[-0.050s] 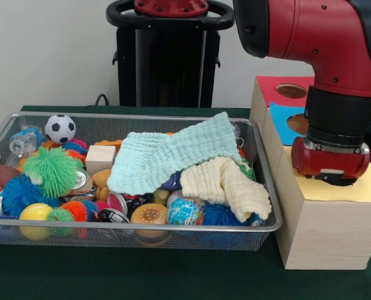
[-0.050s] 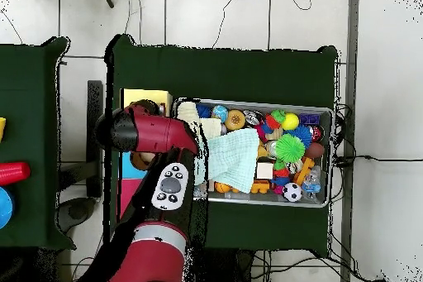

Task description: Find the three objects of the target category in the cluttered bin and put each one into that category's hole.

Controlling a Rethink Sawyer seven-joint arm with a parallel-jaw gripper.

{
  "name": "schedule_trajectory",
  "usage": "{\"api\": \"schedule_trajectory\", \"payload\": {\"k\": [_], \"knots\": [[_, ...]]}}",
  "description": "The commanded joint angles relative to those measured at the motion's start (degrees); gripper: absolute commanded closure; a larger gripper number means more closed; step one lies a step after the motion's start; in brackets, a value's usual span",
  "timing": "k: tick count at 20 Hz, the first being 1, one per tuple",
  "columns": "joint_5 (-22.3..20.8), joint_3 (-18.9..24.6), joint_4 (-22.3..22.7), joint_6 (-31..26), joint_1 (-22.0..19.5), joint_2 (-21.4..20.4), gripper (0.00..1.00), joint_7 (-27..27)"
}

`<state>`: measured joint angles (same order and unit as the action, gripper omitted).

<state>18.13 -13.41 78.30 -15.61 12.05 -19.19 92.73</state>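
On the yellow top [image 1: 366, 184] of the wooden box [image 1: 326, 231], right of the wire bin [image 1: 141, 234]: the gripper [image 1: 333, 177] of the red arm [image 1: 335, 44], wrist pressed low over the yellow hole. Its tips are hidden below the wrist housing, so how far it is open, and whether it carries anything, cannot be told.

Box, further panels: blue [image 1: 284, 122] and red [image 1: 285, 84], each with its own hole.

Bin contents: pale green cloth [image 1: 172, 156] draped across the middle; cream cloth [image 1: 226, 184] beside it, hanging toward the near rim; soccer ball [image 1: 60, 128]; green spiky ball [image 1: 50, 169]; blue spiky ball [image 1: 19, 194]; yellow ball [image 1: 35, 212]; globe ball [image 1: 185, 211]; wooden block [image 1: 99, 158]; cans and small toys packed between. The target category is not evident; its remaining pieces likely lie in this heap, some perhaps under the cloths.

Risks, as judged: an item may catch on the hole's edge and rest on the box instead of dropping; the cloths hide much of the bin, so a target may be missed or a cloth snagged on the next reach.

Surface: dark green table cover [image 2: 223, 68]. Room: pale wall behind, tiled floor [image 2: 380, 88] with cables, a second green table [image 2: 25, 88] alongside.
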Motion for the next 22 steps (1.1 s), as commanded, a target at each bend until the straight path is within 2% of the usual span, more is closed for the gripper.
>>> {"api": "schedule_trajectory", "payload": {"k": [1,7,16,22], "knots": [[-0.7,5.4,4.2,-4.2,-1.7,1.3,1.00,9.0],[-0.4,2.3,4.0,-11.7,0.4,-2.6,1.00,9.9],[-0.7,-0.9,1.9,-19.4,1.9,-6.1,1.00,11.3],[-2.6,-4.6,0.0,-25.7,3.1,-8.0,1.00,10.9]]}}
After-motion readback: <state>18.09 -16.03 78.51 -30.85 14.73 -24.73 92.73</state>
